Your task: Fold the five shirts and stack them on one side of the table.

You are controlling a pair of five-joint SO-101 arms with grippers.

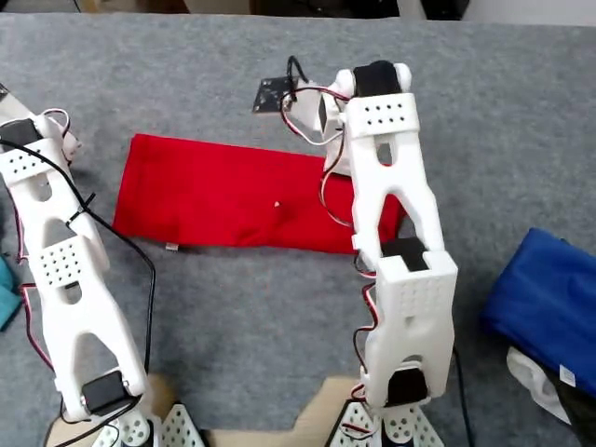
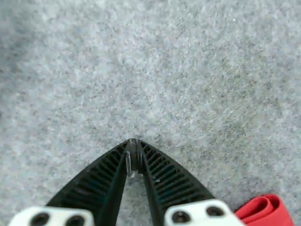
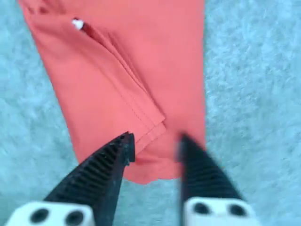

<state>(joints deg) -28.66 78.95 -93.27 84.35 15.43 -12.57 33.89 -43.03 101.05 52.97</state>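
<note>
My left gripper (image 2: pixel 132 146) sits close in its wrist view. Its two black ribbed fingers are pressed together at the tips, pinching nothing, just above the grey felt table (image 1: pixel 186 56). A rolled edge of the red shirt (image 2: pixel 263 209) lies just beside it.

My right gripper (image 3: pixel 155 141) has its fingers spread apart and hangs over one short end of that shirt, both fingertips above the folded layers. I cannot tell whether they touch the cloth. A small white tag (image 3: pixel 77 23) shows farther along the shirt.

From overhead, the red shirt lies as a long folded band across the table's centre, running from 9 o'clock to 3 o'clock. My left arm (image 1: pixel 65 270) stands by its 9 o'clock end, and my right arm (image 1: pixel 396 214) crosses its 3 o'clock end.

At 4 o'clock, well apart, a blue shirt (image 1: pixel 545 307) lies at the table's edge on top of something white (image 1: pixel 535 372). At 8 o'clock a bit of teal cloth (image 1: pixel 7 293) shows at the edge.
</note>
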